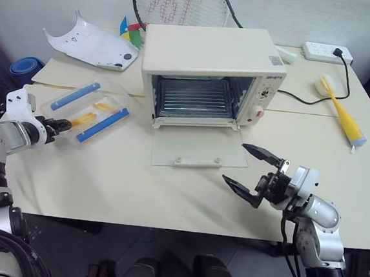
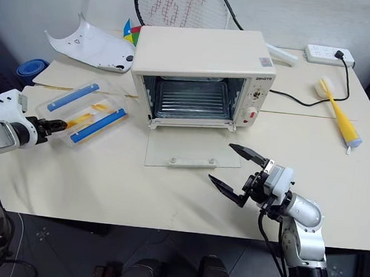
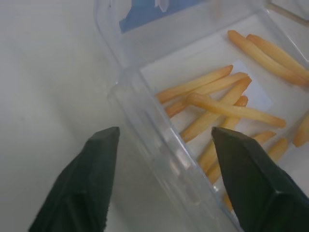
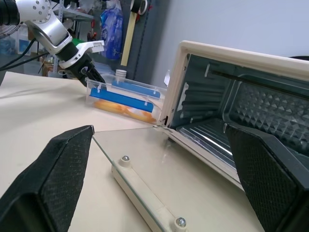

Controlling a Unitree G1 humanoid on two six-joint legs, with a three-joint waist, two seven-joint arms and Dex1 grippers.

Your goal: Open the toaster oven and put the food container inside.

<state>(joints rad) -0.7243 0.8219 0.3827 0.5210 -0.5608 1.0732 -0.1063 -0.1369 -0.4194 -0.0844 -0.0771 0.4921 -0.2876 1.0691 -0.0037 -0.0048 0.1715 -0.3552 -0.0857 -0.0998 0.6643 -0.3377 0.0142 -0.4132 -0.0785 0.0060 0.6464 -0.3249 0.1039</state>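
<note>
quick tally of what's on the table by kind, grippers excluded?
toaster oven, door down: 1
food container: 1
white curved shell: 1
racket: 1
power strip: 1
yellow brush: 1
blue roll: 1
multicoloured item: 1
Total: at least 8

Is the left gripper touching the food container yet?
Cannot tell. In the left wrist view the left gripper straddles the food container wall, fingers open on either side; neither contact nor gap shows plainly.

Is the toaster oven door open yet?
Open: the toaster oven's glass door lies flat on the table, wire rack exposed.
</note>
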